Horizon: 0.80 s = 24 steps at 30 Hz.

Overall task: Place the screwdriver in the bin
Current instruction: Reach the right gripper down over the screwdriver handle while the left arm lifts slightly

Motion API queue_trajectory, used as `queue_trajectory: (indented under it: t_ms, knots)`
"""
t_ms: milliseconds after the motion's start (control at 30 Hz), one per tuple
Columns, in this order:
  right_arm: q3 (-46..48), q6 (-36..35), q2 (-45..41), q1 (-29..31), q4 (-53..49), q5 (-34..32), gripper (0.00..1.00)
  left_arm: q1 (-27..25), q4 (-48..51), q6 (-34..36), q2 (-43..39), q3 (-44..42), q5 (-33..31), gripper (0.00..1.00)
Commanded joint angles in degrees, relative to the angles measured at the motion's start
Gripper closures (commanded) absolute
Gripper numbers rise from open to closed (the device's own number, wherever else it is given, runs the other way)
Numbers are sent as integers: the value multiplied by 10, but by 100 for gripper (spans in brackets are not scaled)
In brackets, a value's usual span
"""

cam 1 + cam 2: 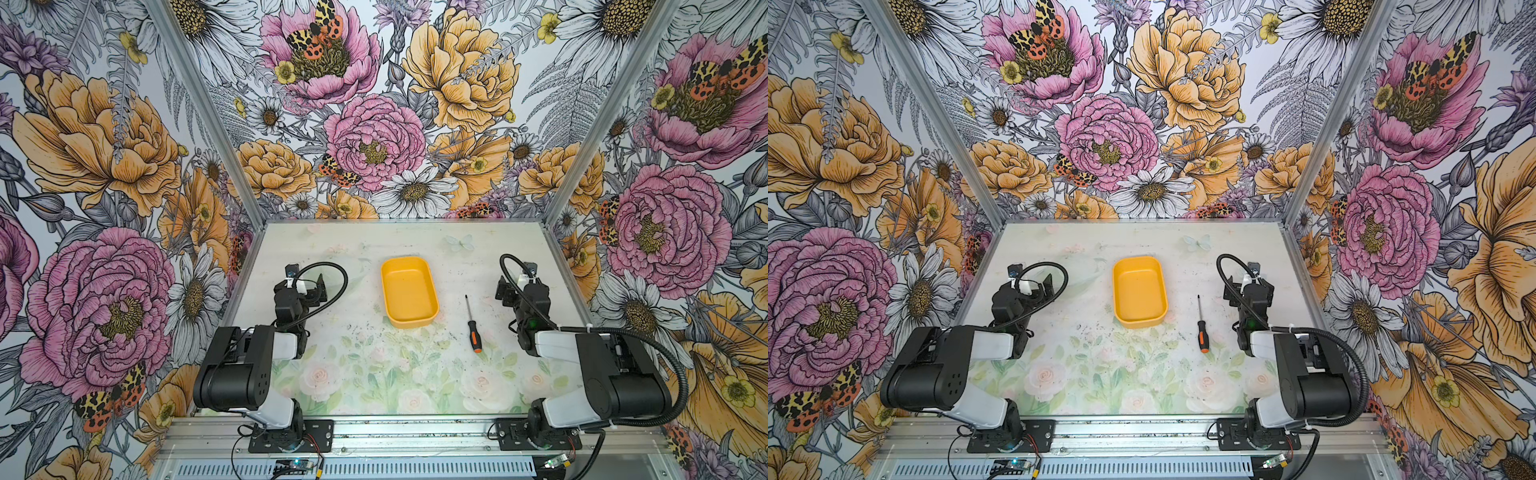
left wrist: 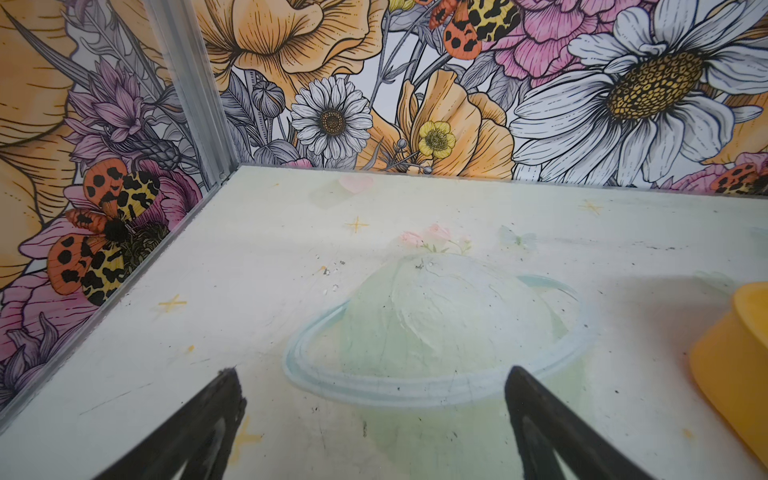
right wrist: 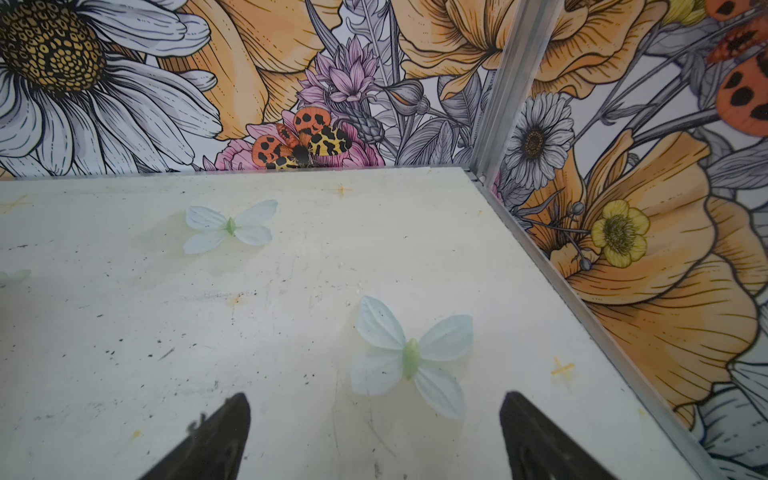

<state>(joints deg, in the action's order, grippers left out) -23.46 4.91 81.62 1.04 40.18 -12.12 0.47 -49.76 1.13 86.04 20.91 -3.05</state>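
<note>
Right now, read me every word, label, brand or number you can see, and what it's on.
No readable text.
The screwdriver and the bin show no lettering.
The wallpaper is only flowers and moths.
Any marking on the front circuit board is too small to read.

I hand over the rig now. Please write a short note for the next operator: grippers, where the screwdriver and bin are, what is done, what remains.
The left gripper is open and empty, left of the bin.
The right gripper is open and empty, right of the screwdriver.
The screwdriver lies flat on the table, right of the bin, apart from it, orange end toward the robot.
The bin is empty.
Done: nothing yet.
Left: grasp the screwdriver, probably with the right gripper, and place it in the bin.
</note>
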Motion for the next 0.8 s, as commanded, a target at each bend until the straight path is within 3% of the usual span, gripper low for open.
queue_trajectory:
  t_ms: [0, 100, 200, 300, 433, 567, 767]
  knots:
    - [-31, 11, -64, -3, -87, 1, 5, -11, 80, 19, -66, 32, 11, 1]
    - [-53, 46, -110, -3, -171, 35, 5, -37, 154, 32, -127, 47, -2, 1]
    - [-78, 79, -147, -2, -264, 114, 6, -70, 195, 23, -179, 53, 9, 1]
    - [-103, 130, -166, -1, -343, 203, 7, -106, 250, -13, -218, 62, 15, 1]
    - [-96, 207, -170, 8, -376, 300, 11, -147, 299, -88, -246, 55, 30, 1]
    - [-78, 248, -169, 44, -399, 328, 13, -178, 326, -180, -258, 34, 57, 1]
    - [-27, 299, -182, 115, -417, 295, 17, -215, 373, -245, -268, 15, 53, 1]
